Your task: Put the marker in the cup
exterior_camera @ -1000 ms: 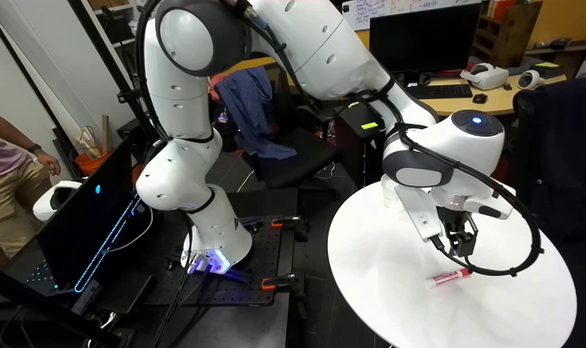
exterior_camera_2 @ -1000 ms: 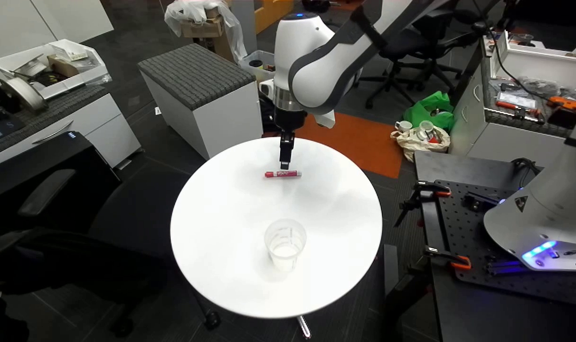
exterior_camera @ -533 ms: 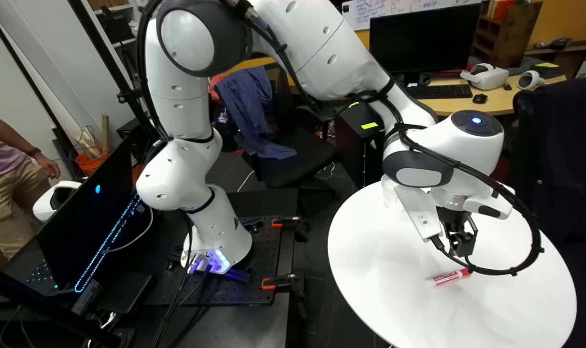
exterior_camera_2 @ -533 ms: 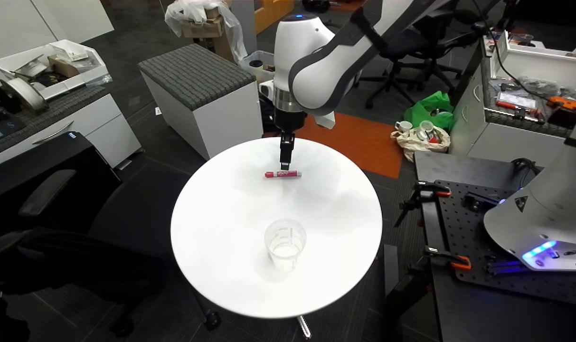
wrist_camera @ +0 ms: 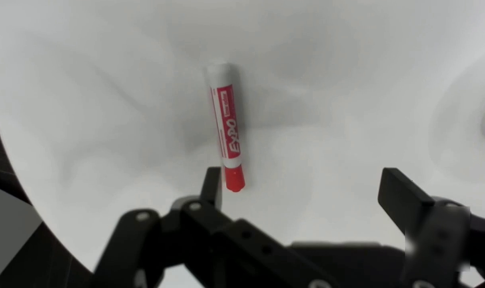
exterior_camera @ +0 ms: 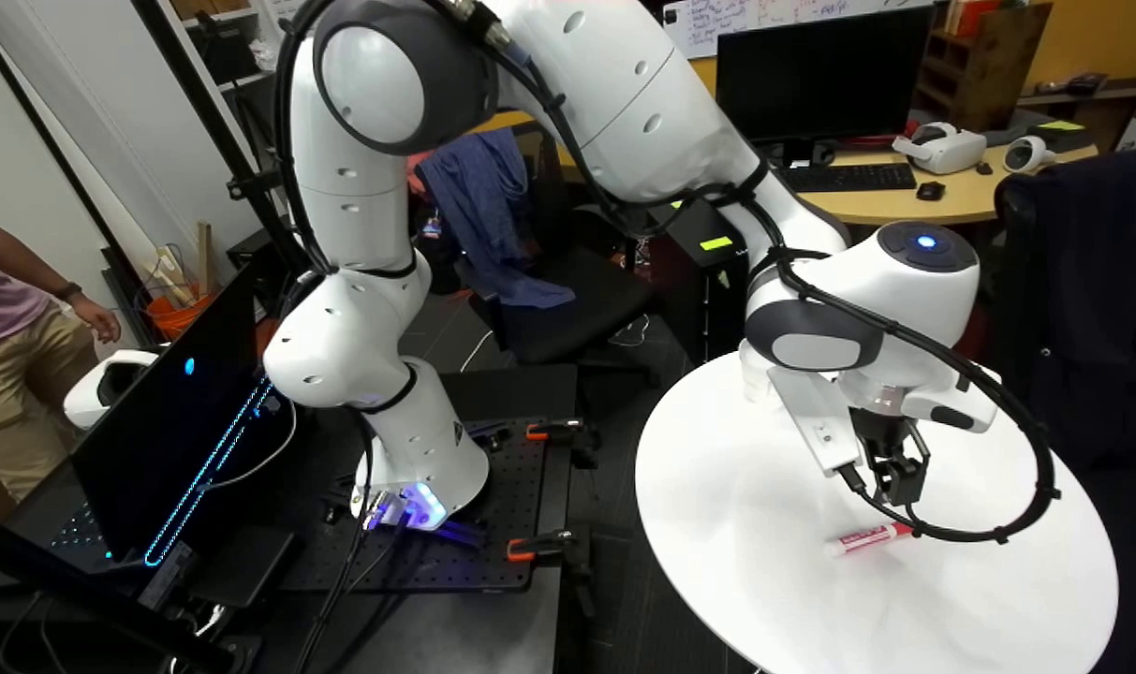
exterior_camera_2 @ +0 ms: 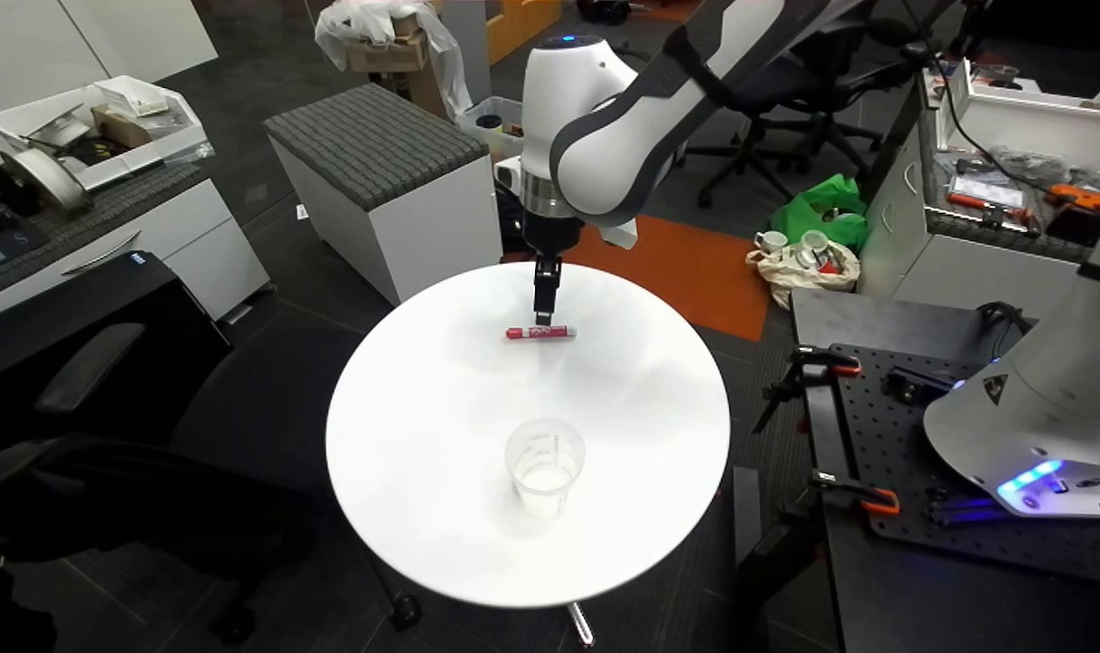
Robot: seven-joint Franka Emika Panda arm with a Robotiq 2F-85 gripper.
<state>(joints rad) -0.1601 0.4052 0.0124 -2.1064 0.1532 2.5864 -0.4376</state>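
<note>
The marker (wrist_camera: 228, 124), red and white with a red cap, lies flat on the round white table; it shows in both exterior views (exterior_camera: 869, 539) (exterior_camera_2: 540, 333). The clear cup (exterior_camera_2: 545, 467) stands upright on the table, apart from the marker. In an exterior view the arm partly hides the cup (exterior_camera: 759, 376). My gripper (wrist_camera: 301, 176) is open and empty, above the table close to the marker; it also shows in both exterior views (exterior_camera: 898, 487) (exterior_camera_2: 544, 317). In the wrist view the marker's cap is beside the left fingertip, and its body extends beyond the fingertips.
The round white table (exterior_camera_2: 404, 426) has an edge all round. A dark chair (exterior_camera_2: 241, 381) stands beside it, and a low white cabinet (exterior_camera_2: 432, 218) stands behind it. The robot's black base table (exterior_camera_2: 885, 580) with clamps is apart from it. A cable loops near the gripper.
The arm has shifted slightly, and my gripper is a little lower, near the marker. The marker and the cup have not moved.
</note>
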